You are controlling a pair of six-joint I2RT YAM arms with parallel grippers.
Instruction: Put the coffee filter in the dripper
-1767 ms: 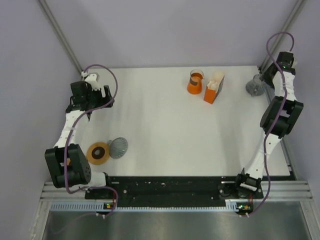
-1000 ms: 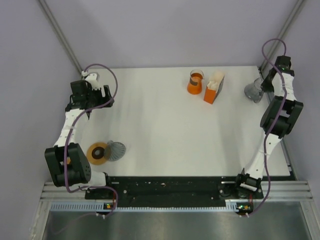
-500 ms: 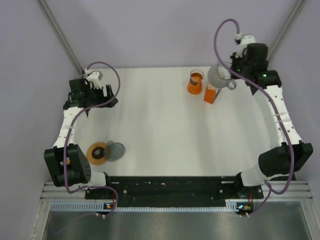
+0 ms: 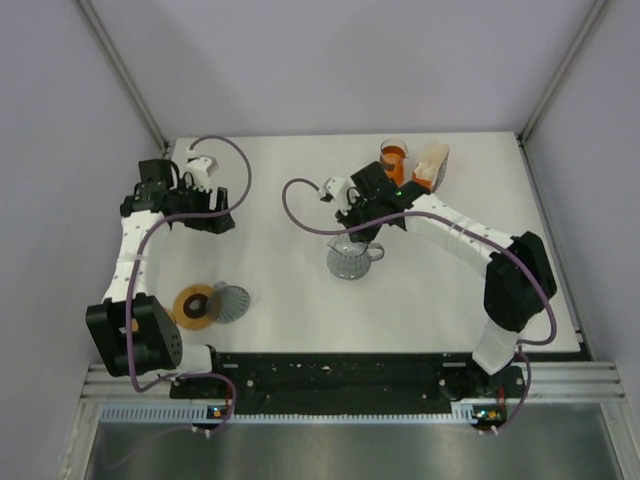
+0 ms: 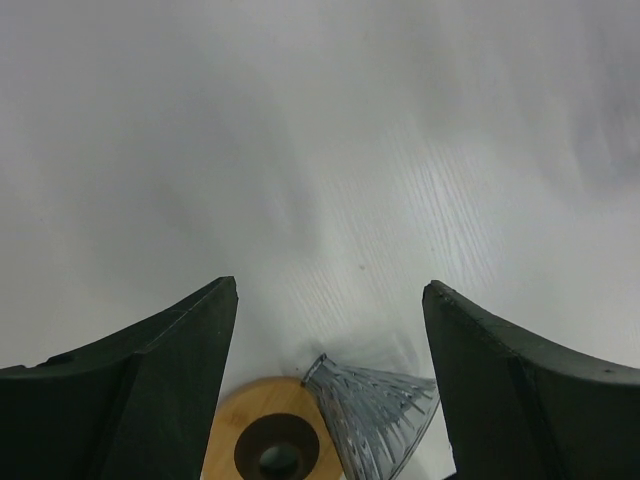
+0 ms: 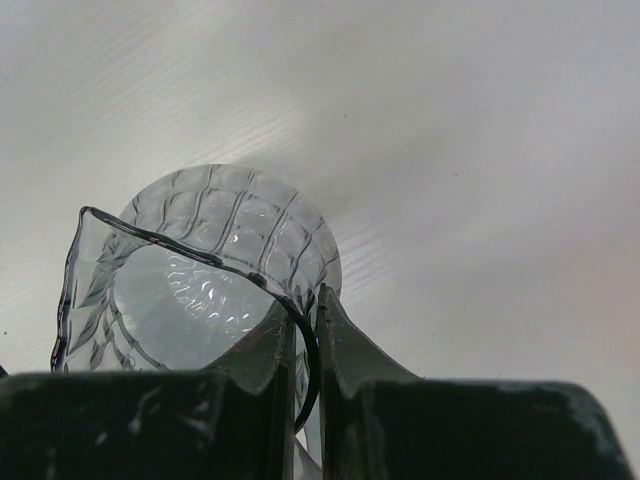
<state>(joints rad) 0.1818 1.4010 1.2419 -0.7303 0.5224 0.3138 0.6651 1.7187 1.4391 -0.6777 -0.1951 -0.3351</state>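
left claw [image 5: 330, 290] spread wide, empty, above worktop [image 4: 300, 300] | right claw [image 6: 306, 305] pinched shut on rim of clear ribbed glass cup [image 6: 200, 270], mid-worktop | dripper [image 4: 196, 306] near-left corner, upright, hole up | see-through ribbed cone on its side, just right of dripper, seems touching rim

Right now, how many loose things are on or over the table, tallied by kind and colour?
Clear ribbed glass: 2 (handled cup in the right gripper, cone)
Tan-ringed orange dripper with dark centre hole: 1
Orange glass beaker: 1
Orange carton with cream paper: 1
Total: 5
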